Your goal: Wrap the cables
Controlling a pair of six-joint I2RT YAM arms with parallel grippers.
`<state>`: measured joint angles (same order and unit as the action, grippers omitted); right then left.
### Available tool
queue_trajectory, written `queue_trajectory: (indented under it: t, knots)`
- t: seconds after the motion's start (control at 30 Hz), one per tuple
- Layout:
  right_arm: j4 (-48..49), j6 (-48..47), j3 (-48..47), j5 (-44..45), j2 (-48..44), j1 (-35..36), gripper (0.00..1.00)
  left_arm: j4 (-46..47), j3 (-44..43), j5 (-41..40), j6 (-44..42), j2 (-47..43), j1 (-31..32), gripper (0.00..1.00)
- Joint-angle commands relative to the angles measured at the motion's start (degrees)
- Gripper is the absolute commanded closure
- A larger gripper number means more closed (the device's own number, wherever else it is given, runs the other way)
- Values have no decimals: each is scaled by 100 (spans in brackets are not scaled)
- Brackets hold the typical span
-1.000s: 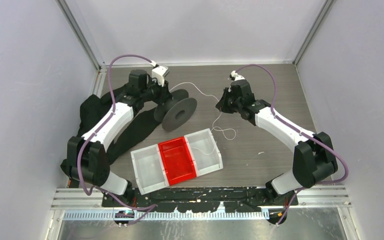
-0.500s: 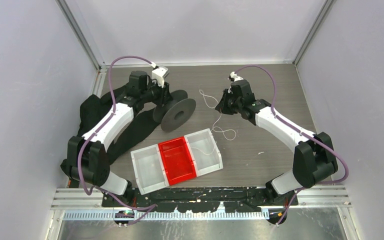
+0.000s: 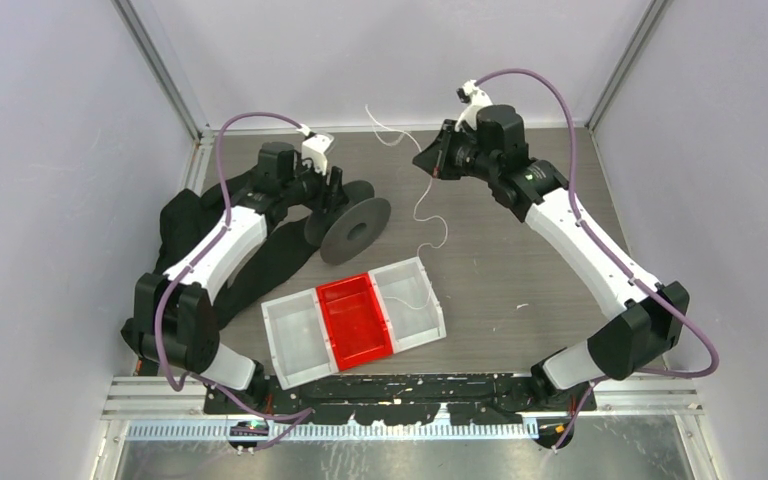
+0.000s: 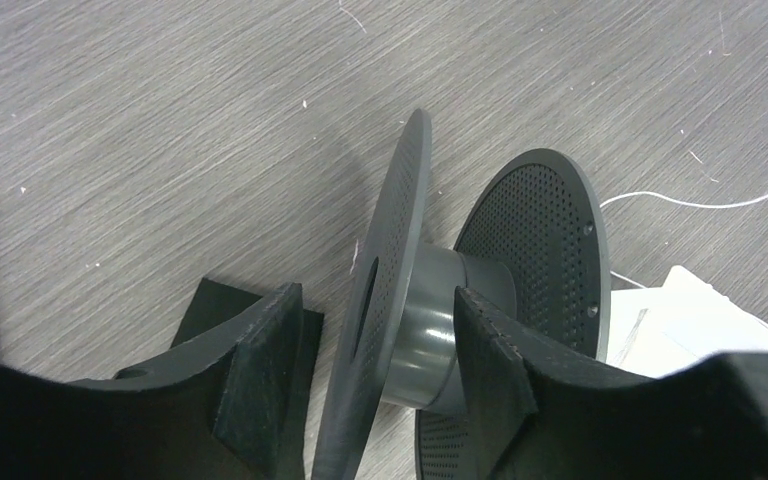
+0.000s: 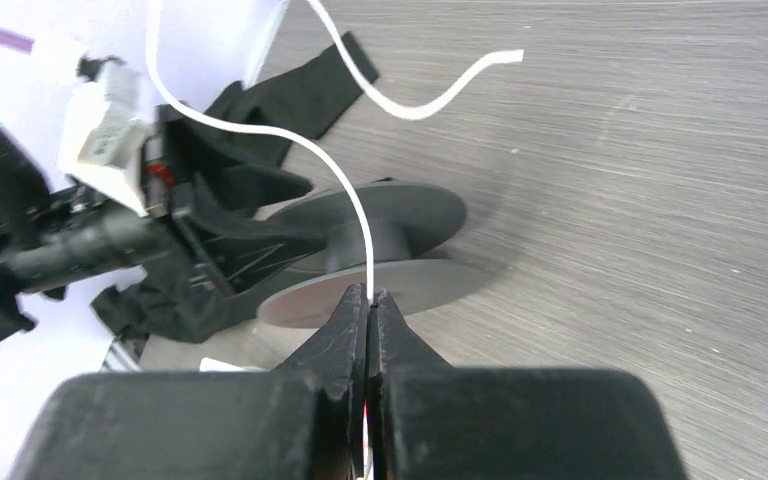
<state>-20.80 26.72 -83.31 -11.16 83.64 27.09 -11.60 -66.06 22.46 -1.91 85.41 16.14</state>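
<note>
The thin white cable (image 3: 422, 200) hangs pinched between the pressed-together fingers of the right gripper (image 5: 370, 298) above the far table. Its tail trails into the white-and-red three-compartment tray (image 3: 300, 340). Nothing anchors it to the dark grey plastic spool (image 3: 355, 228), so it may slide off. The spool may also roll, because the left gripper (image 4: 375, 305) only straddles one flange, spread. One cable, one spool, one tray, two grippers.

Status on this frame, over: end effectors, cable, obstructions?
Right end effector shut on cable. Left end effector open, straddling spool flange. Nothing in the way.

The top camera looks down from behind over the whole table (image 3: 530, 270), while the 2 wrist cameras sit close, both facing the dark spool (image 3: 358, 228) that all 3 views share.
</note>
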Motion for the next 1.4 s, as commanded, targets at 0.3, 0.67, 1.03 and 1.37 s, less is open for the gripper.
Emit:
queue_trajectory:
  t: [0.3, 0.67, 1.03, 1.37]
  knots:
    - [137, 373, -338, -734, 240, 621, 99, -582, -328, -258, 164, -467, -27, 31]
    - [473, 637, -24, -706, 407, 963, 99, -920, -247, -128, 432, -837, -123, 24]
    - [661, 781, -45, -713, 528, 1106, 100, -1333, -199, 228, 674, -1138, -618, 20]
    - [1003, 1037, -56, -718, 819, 1384, 100, -819, 388, 292, 1236, -1557, -819, 15]
